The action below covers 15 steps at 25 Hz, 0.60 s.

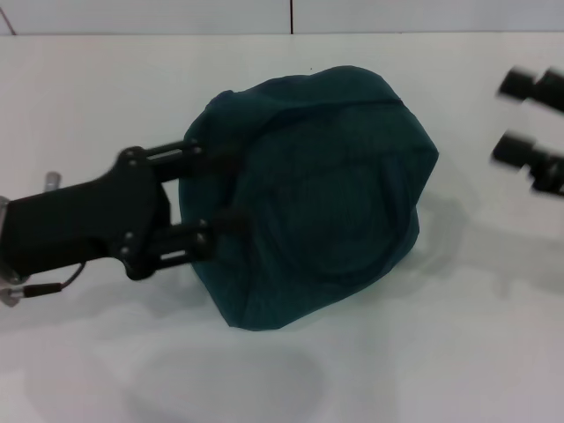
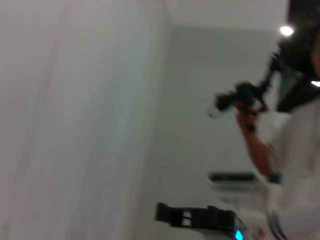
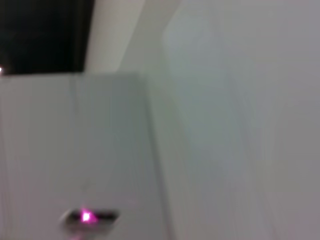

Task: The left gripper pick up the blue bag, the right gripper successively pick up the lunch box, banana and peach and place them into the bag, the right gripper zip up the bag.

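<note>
Left gripper [image 1: 216, 198] fingers spread, in the air above blue bag [image 1: 308, 198] mid-table. Right gripper [image 1: 529, 132] at right edge, blurred, fingers look apart. My worry: bag slipping off, collapsing shut.

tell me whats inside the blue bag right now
Nothing inside shows. The blue bag bulges, its fabric covering whatever it holds. The left gripper is in the air above its side. No lunch box, banana or peach is visible on the white table.
</note>
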{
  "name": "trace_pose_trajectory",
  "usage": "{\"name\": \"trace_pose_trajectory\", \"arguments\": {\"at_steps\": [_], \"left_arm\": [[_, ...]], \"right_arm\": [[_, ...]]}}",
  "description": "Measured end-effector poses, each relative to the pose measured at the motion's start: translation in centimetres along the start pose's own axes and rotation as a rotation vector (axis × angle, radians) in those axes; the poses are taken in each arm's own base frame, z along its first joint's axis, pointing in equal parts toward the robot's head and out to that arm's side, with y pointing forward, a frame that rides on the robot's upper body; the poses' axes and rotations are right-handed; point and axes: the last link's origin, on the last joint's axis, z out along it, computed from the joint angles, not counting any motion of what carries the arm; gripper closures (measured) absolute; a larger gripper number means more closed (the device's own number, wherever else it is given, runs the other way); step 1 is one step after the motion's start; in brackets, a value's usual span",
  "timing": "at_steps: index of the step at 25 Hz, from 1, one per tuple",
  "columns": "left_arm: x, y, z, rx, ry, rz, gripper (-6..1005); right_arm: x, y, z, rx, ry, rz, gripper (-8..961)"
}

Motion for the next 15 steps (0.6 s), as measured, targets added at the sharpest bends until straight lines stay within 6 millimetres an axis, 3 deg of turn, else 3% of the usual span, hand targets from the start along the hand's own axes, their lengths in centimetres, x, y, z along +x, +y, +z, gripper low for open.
{"name": "trace_pose_trajectory", "arguments": {"at_steps": [6,15], "left_arm": [[0.0,-0.3,1.5,-0.051,-0.018,0.016,290],[-0.8,-1.2,2.2,0.037,-0.016,0.034,227]], "right_arm": [[0.1,0.1,1.9,-0.160,0.203,0.091,169],[0.6,0.1,2.6,-0.154,0.218,0.077,164]]}}
